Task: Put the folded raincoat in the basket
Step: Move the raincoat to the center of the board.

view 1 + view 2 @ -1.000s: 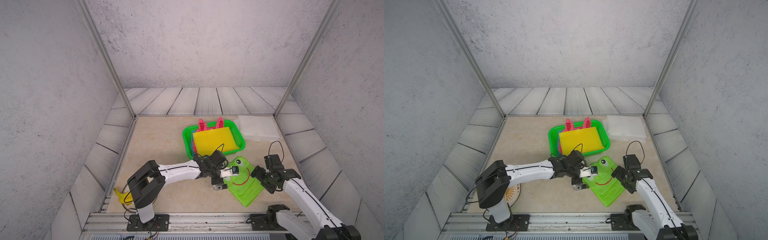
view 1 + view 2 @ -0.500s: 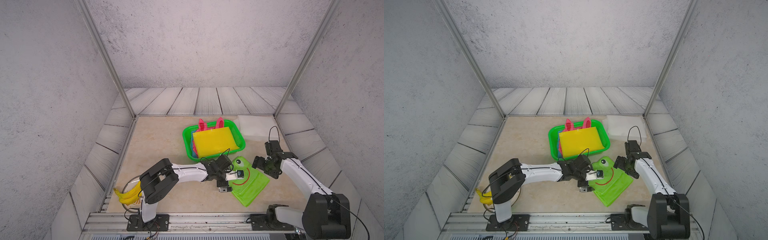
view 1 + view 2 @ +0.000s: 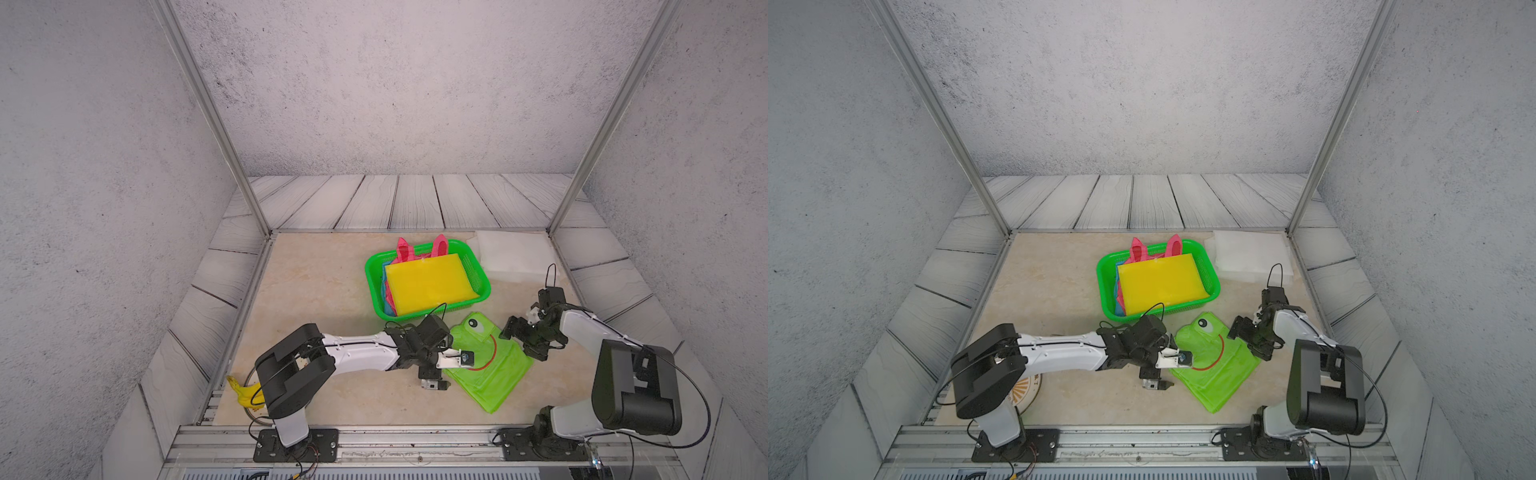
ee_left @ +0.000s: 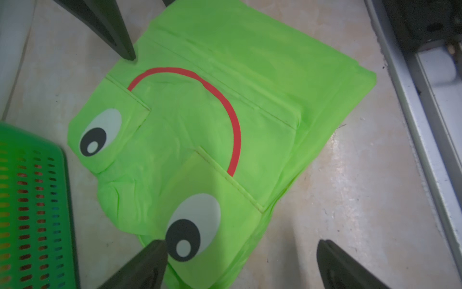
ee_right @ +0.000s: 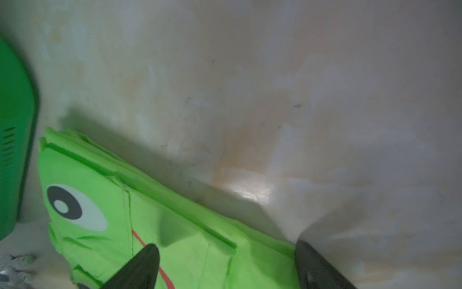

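Nearest the front rail on the robot's left, a round plate [image 3: 1034, 384] sits half hidden behind the left arm's shoulder, with a yellow banana [image 3: 245, 392] at its edge. Further in, the lime-green raincoat [image 3: 490, 365] [image 3: 1214, 365] lies folded flat on the beige table [image 3: 332, 299], outside the basket and just in front of it, with a narrow strip of table between them in the left wrist view [image 4: 212, 130]. The left gripper [image 3: 441, 362] [image 4: 240, 241] hangs low over the raincoat's left edge with its jaws spread wide, one finger above a frog eye and the other above bare table. The right gripper [image 3: 521, 340] [image 5: 226, 245] meets the opposite edge, also spread, one finger over the fabric [image 5: 140, 225] and the other beyond it. It cannot be told whether either one touches the raincoat. The raincoat's long axis runs diagonally: the frog's eyes point toward the basket's front wall, and the plain end trails toward the front rail, slanting to the robot's right. Beyond it, the bright green basket [image 3: 371, 286] [image 3: 1100, 278] [image 4: 32, 200] [image 5: 12, 125] holds a yellow folded piece [image 3: 428, 282] on top, a pink piece [image 3: 401, 249] whose two ears stand up at the far rim, and a sliver of blue [image 3: 388, 307] at its left side. Farthest back on the right lie white translucent sheets [image 3: 515, 257].
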Controlling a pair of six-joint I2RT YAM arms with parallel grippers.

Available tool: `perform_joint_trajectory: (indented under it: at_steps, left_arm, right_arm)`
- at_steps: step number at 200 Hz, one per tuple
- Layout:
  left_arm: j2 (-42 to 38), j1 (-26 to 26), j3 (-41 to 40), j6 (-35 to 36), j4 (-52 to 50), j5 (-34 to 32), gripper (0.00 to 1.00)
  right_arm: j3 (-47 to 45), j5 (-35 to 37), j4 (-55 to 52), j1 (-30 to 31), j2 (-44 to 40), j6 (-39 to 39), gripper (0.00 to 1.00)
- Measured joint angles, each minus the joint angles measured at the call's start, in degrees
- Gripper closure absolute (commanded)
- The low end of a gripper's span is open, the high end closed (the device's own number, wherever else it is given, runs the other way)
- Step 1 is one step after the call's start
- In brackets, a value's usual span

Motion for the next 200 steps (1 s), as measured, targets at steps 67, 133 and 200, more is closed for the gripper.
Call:
perform_joint_trajectory:
  at_steps: [67, 133, 200]
  left_arm:
    - [-0.52, 8.57, -1.57, 1.29, -1.77, -0.59, 0.01]
    - [-7.04, 9.44, -5.55, 11.80, -9.60, 2.58, 0.01]
    - [-7.06, 4.70, -9.66, 19.47, -7.37, -1.36, 0.01]
  right_arm:
    - [-9.57, -15.23, 9.49, 1.90, -5.88, 2.93, 0.17]
    - [-11.13, -16.98, 2.82, 6.34, -9.44, 4.85, 0.16]
    - [-5.81, -10.60, -1.07, 6.34, -7.41, 4.63, 0.16]
